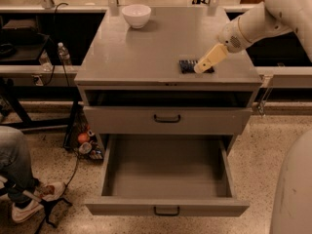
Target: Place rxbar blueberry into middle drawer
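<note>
The bar [186,65] is a small flat rectangle in a dark blue wrapper with faint pale marks. It lies flat on top of the cabinet [146,52], near the front edge and right of centre.

The cabinet's lowest drawer [165,206] is pulled fully out, and its grey inside holds nothing. The drawer above [167,120] is shut. Between that drawer and the cabinet top is a dark open slot. A white bowl [136,15] stands at the back of the cabinet top, left of centre, and its contents are hidden.

The gripper [202,67] slants down from the right, over the front right of the cabinet. Its pale tip covers the bar's middle, while the left end is in plain view. Whether the gripper is open or closed on the bar cannot be told.
</note>
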Robot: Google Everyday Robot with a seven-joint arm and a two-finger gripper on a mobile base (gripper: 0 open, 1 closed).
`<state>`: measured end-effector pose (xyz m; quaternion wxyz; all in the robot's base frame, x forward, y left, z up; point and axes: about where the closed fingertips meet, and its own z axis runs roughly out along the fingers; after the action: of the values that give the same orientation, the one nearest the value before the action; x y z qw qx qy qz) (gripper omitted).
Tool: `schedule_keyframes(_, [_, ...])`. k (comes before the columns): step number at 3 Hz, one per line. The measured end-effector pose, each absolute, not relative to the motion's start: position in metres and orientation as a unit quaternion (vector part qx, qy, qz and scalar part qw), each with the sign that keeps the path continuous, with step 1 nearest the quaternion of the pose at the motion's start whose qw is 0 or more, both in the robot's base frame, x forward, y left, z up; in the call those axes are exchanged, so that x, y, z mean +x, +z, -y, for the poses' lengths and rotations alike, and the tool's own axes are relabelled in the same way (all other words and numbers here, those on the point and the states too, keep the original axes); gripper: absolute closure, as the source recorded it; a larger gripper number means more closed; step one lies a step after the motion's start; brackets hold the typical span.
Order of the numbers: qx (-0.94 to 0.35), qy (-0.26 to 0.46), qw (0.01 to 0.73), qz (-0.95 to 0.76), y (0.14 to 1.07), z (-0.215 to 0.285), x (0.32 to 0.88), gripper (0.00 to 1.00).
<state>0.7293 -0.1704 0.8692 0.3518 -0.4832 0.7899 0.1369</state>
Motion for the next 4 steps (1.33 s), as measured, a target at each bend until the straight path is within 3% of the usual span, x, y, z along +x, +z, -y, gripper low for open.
schedule_keyframes(3, [-0.453,0.151,0.340,-0.810,0.827,0.179,0.763,0.00])
schedule_keyframes(4, [-0.447,0.153,0.342,-0.813,0.818,0.179,0.765,0.21])
